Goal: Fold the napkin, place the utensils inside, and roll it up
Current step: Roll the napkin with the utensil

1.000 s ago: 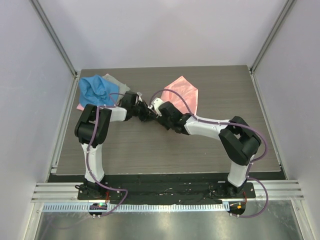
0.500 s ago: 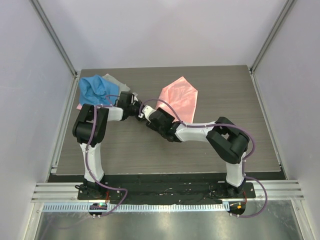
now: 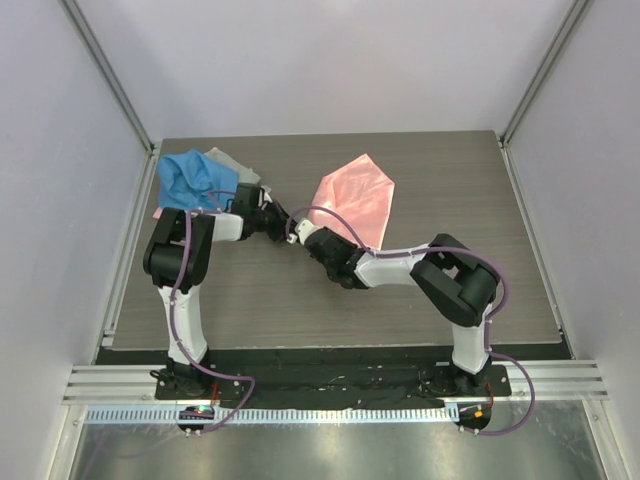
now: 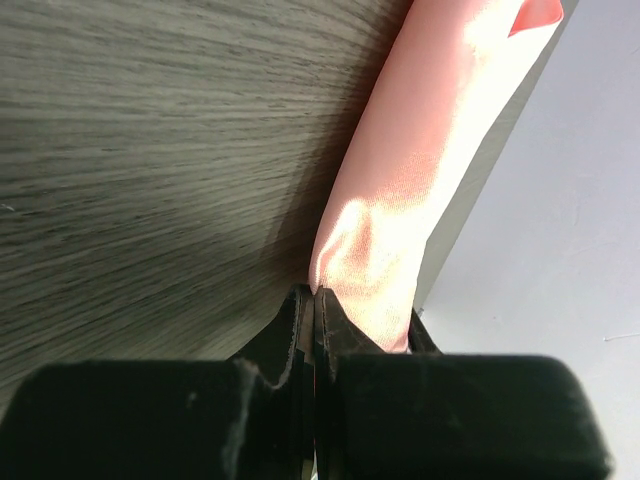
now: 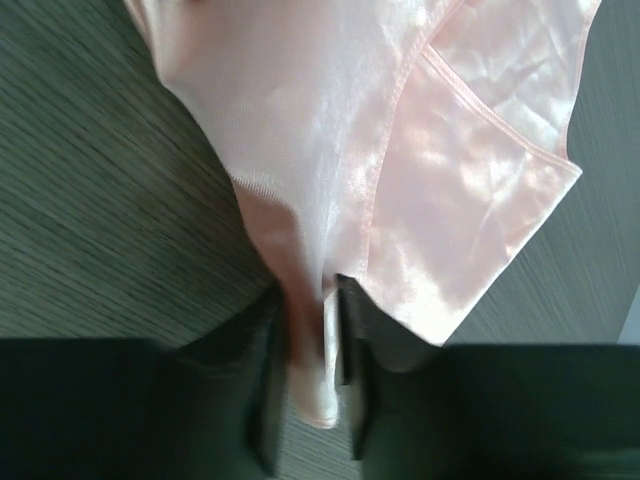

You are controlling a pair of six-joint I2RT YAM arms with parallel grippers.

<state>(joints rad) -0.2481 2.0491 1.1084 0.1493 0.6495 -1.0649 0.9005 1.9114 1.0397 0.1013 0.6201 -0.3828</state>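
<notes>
Napkin, glossy salmon-pink satin, hemmed, layered

The left arm stands up from its base, bends at the elbow and reaches forward and to the right with its wrist low. The right arm folds at the elbow and stretches far to the left, forearm low. The two wrists nearly meet. The left gripper has its jaws pressed together on an edge of the napkin. The right gripper has its fingers narrowly apart, flanking a fold of it; a firm pinch cannot be told.
</notes>
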